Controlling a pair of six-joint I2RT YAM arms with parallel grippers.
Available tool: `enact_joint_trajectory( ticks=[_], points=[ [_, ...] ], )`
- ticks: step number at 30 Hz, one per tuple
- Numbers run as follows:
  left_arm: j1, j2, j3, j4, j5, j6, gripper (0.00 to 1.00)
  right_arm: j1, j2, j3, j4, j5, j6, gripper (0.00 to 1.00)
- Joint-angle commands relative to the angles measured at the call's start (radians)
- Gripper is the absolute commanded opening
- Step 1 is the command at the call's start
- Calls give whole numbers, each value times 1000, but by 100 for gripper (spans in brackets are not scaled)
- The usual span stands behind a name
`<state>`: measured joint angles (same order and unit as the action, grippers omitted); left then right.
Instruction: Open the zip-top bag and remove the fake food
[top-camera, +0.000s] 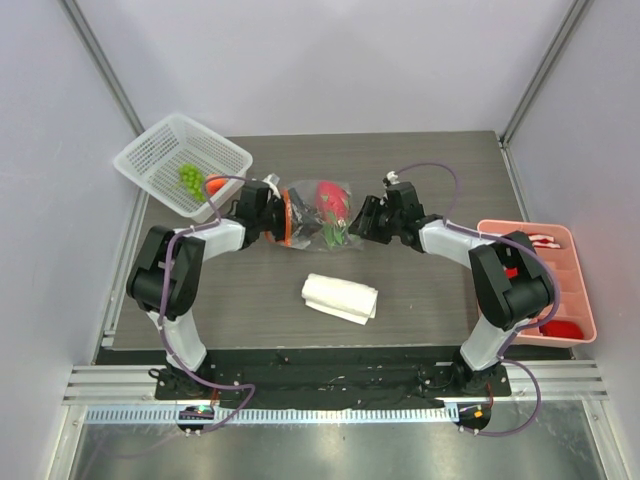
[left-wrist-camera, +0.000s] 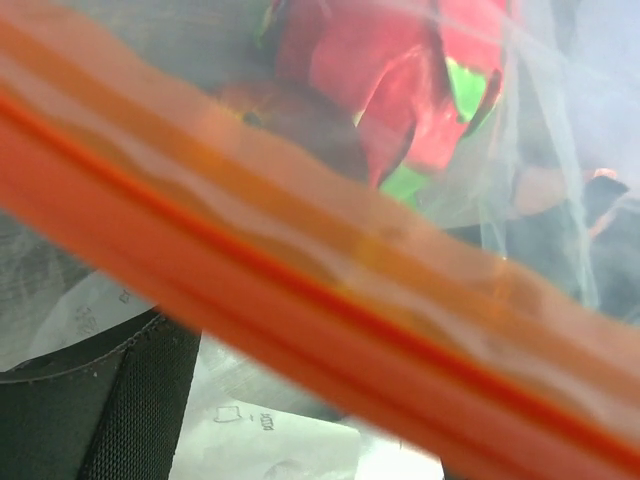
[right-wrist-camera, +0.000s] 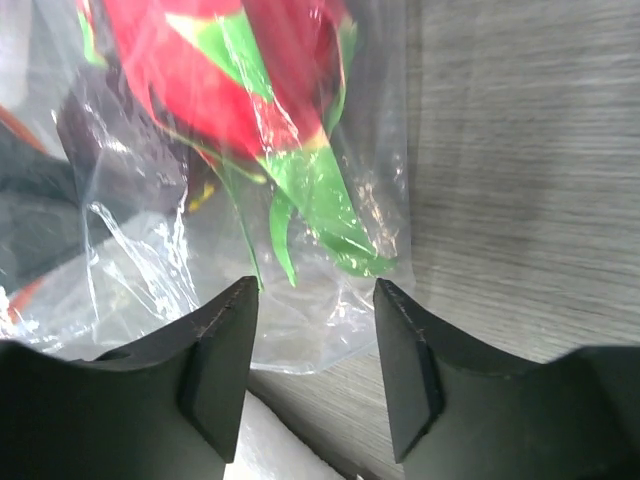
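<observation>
Zipper strip (left-wrist-camera: 300, 300) fills my left wrist view, so I cannot tell if the left gripper (top-camera: 275, 215) grips; beyond the white cloth (top-camera: 340, 298), the zip-top bag (top-camera: 310, 236) holds dragon fruit (right-wrist-camera: 200, 90) awaiting removal, so my spread right gripper (right-wrist-camera: 313, 300) should pinch its bottom.

Clear zip-top bag (top-camera: 312, 232), orange zipper strip — dragon fruit (top-camera: 330, 197) inside.
</observation>
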<state>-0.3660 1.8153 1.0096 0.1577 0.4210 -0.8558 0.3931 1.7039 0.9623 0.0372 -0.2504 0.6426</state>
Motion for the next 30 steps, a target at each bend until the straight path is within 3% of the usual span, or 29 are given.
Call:
enact_joint_trajectory(
  ticks=[1, 4, 9, 13, 20, 28, 30],
  points=[
    [2, -5, 23, 23, 36, -5, 83, 6, -29, -22, 4, -30, -63, 58],
    [6, -25, 23, -7, 13, 1, 89, 7, -21, -30, -11, -20, -70, 63],
    [19, -8, 44, -56, -33, -6, 90, 6, -32, -63, -7, 31, -73, 70],
    [25, 21, 64, -46, -48, -35, 84, 7, -9, -59, 3, 17, -64, 69],
    [24, 116, 95, 67, -28, -112, 89, 7, 10, -48, 33, 8, -47, 66],
    [16, 136, 107, 103, -122, -138, 76, 6, 37, -48, 61, -4, -24, 59],
    [12, 134, 122, 95, -146, -126, 67, 6, 45, -51, 78, -12, -17, 59]
  ],
)
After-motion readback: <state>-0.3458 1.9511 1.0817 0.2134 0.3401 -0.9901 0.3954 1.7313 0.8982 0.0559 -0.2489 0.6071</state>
